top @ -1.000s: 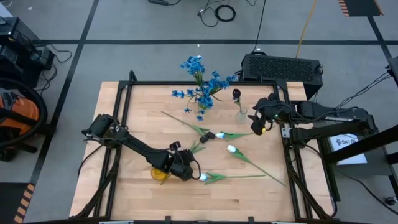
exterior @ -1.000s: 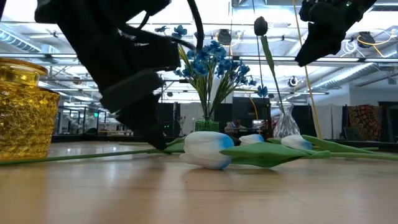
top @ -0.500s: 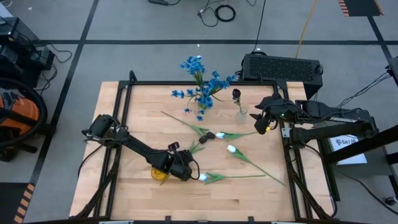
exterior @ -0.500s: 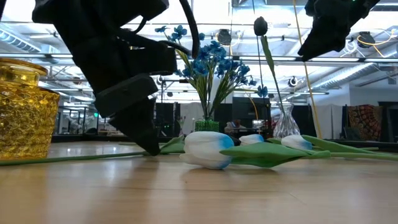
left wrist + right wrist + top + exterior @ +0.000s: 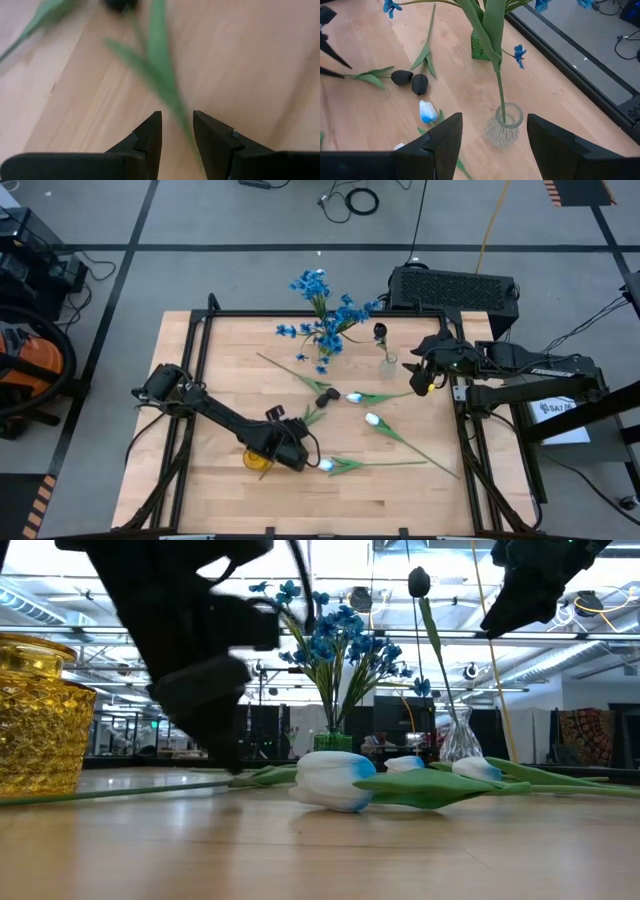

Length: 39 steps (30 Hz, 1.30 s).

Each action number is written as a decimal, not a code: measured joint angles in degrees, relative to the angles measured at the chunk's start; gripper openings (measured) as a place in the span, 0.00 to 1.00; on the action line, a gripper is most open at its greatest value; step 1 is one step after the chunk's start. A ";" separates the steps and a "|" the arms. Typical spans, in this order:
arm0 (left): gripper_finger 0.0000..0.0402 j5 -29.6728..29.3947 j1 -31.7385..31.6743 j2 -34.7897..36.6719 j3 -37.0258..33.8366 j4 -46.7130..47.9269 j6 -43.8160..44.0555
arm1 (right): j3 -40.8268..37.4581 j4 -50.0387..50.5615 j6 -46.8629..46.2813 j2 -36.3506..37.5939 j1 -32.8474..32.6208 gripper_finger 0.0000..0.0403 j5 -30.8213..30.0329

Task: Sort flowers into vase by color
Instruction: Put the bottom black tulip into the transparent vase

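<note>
Since 1 second ago, the 2 dark tulips [image 5: 327, 395] lying on the table [image 5: 200, 480] have slid a little toward 10 o'clock, and the left gripper [image 5: 176, 120] has shifted with them. It sits near the table's 6 o'clock, just beside the yellow vase [image 5: 258, 458] at 7 o'clock. Its fingers [image 5: 150, 135] stand partly apart with a green stem running between them toward a dark bloom. I cannot tell whether they pinch the stem.

The right gripper [image 5: 425, 375] hangs at 2 o'clock with its claw spread wide and holding nothing, above and just beside the clear vase [image 5: 504, 125].

Counted:
- There are 3 vases: the yellow, the clear, and a green vase [image 5: 480, 47] at 12 o'clock.
- There are 3 dark tulips: 1 upright in the clear vase [image 5: 419, 582] and 2 with their heads side by side near the centre.
- There are 3 white tulips, all flat on the wood: 1 [image 5: 355, 396] just beside the dark heads, 1 [image 5: 372, 420] at 4 o'clock, and 1 [image 5: 325, 465] at 6 o'clock near the left gripper.
- There is 1 bunch of blue flowers [image 5: 325, 310], standing in the green vase; its stems are too tangled to count.

The yellow vase holds no flower that shows.
</note>
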State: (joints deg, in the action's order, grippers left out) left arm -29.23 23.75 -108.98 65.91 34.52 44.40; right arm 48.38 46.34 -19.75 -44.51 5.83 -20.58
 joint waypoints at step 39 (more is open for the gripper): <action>0.20 7.16 -0.76 -0.19 -3.41 -3.34 7.17 | 0.00 0.70 -0.15 0.00 0.02 0.53 -0.02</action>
State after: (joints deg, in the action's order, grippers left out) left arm -22.07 22.99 -109.16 62.50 31.18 51.57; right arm 48.38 47.05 -19.90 -44.51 5.85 -20.60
